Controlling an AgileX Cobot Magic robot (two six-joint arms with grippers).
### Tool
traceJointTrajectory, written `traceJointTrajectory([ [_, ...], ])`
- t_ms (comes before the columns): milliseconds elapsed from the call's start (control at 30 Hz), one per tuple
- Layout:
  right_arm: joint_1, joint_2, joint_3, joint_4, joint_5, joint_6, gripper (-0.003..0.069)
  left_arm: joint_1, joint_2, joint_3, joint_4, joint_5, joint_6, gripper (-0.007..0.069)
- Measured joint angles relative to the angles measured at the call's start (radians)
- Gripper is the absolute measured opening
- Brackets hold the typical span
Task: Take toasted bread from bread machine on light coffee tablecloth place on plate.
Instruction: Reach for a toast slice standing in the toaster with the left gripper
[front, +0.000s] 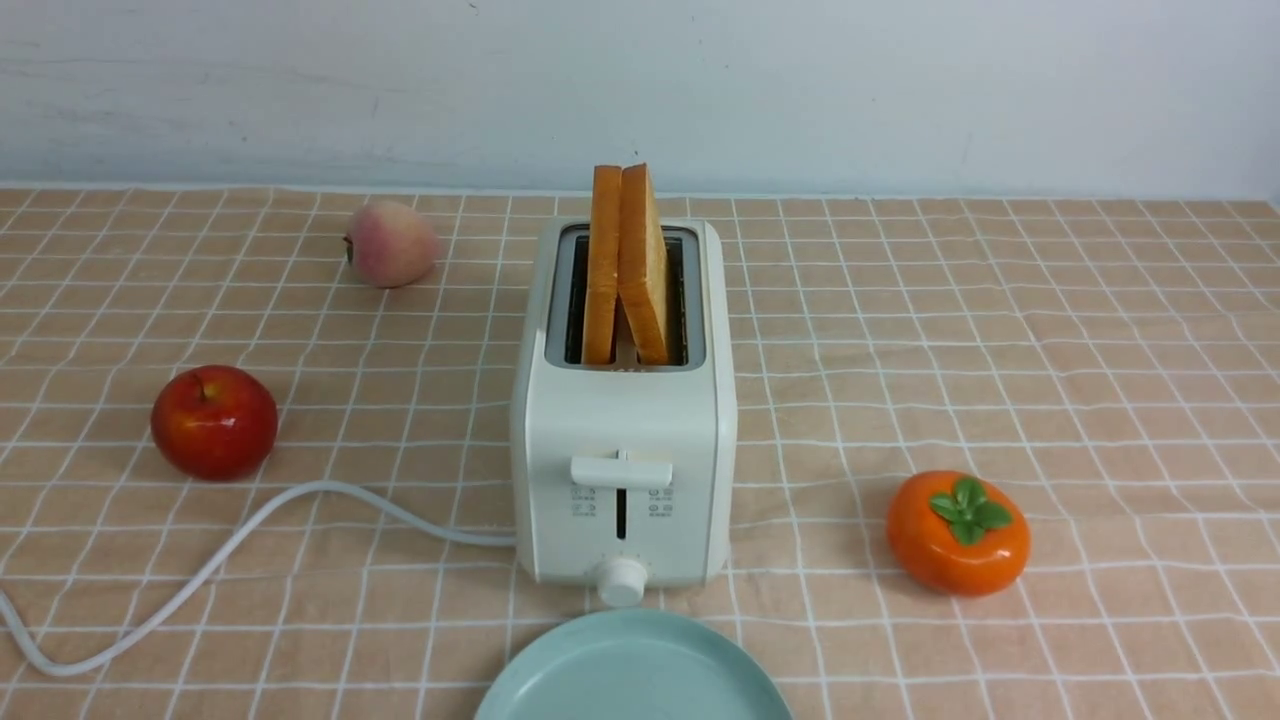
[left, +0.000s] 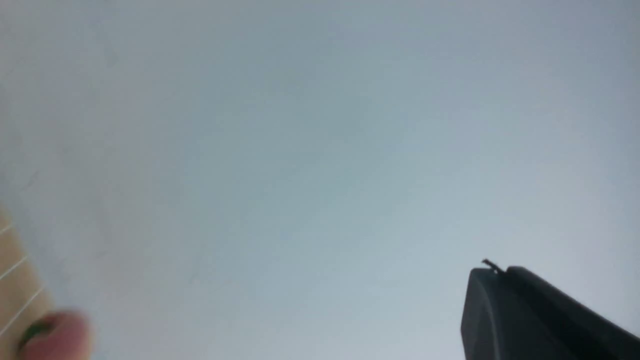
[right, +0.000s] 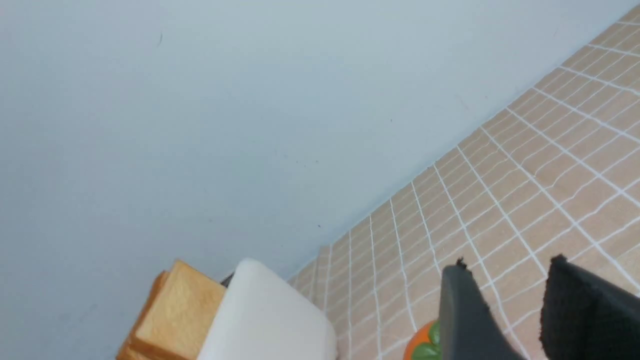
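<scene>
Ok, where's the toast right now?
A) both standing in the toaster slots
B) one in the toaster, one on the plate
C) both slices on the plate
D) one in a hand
A: both toast slices stand upright in the toaster, tops leaning together; none is on the plate.

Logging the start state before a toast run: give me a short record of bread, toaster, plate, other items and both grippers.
toasted bread: two slices upright in the slots, tops leaning together
bread machine: mid light coffee tablecloth, lever up, cord trailing to the robot's left
plate: robot's side of the bread machine, visible part bare
other items: red apple and peach left, persimmon right
left gripper: shut, nothing seen in it
right gripper: open, nothing between its fingers
progress: no slice removed yet
</scene>
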Motion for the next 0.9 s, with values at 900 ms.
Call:
traceJointTrajectory([
  [900, 0.0, 0.751, -0.82, -0.684, 1.134, 0.042, -0.0018, -0.068, 1.303, -0.963, 0.3, 1.32, 0.462, -0.0014],
])
